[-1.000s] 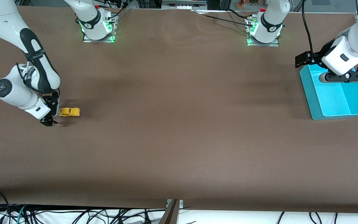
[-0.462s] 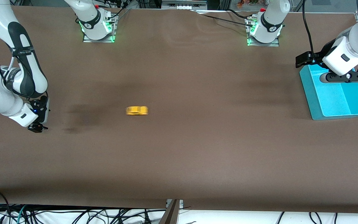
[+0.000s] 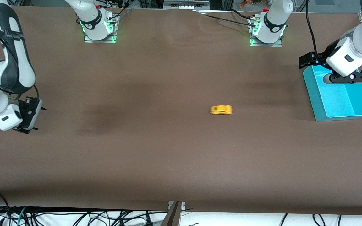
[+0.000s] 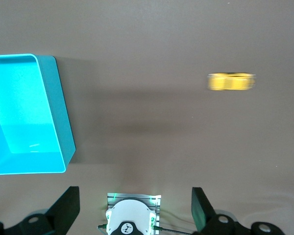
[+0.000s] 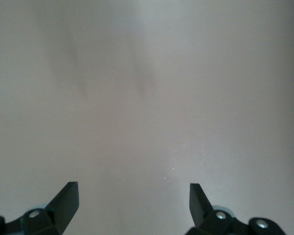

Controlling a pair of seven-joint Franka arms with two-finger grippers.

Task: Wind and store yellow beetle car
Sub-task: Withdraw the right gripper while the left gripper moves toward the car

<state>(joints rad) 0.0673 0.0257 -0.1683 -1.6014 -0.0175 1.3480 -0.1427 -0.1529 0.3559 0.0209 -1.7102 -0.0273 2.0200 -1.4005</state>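
Beetle car [image 3: 221, 110] on table [image 3: 168, 157], near middle

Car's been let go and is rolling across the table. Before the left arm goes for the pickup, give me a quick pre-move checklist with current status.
1. yellow beetle car free of both arms, on the table: ok.
2. Car at rest: not ok; it shows smeared in the front and left wrist views, and has rolled toward the left arm's end over the last second.
3. Left end effector open and empty: ok; it is over the turquoise bin.
4. Bin empty: cannot tell; the left arm covers part of it.
5. Right end effector open, empty, drawn back at its own end of the table: ok.
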